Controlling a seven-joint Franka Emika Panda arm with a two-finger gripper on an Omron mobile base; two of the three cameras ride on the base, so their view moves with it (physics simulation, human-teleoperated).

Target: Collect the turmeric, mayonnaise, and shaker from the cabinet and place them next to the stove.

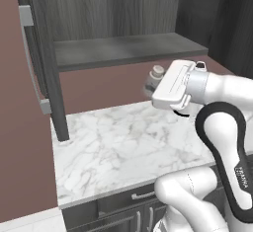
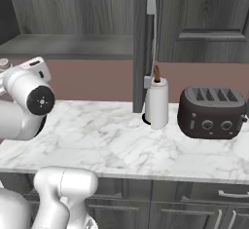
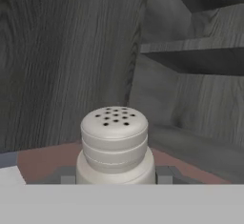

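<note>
The shaker (image 3: 114, 142), pale grey-white with a perforated rounded cap, stands upright between my fingertips (image 3: 164, 175). My gripper (image 3: 115, 178) is shut on its body. In the left base view the shaker (image 1: 156, 76) peeks out past my hand, held in the air just below the front of the open cabinet's shelf (image 1: 123, 49) and above the counter. The right base view catches its cap (image 2: 5, 63) at the left edge. The cabinet's door (image 1: 37, 53) is swung open to the left. The turmeric, mayonnaise and stove are out of view.
A marble counter (image 1: 113, 147) runs below the cabinet. To the right stand a paper towel roll (image 2: 157, 104) and a dark toaster (image 2: 211, 112). A second cabinet door with a bar handle (image 2: 152, 43) hangs above them.
</note>
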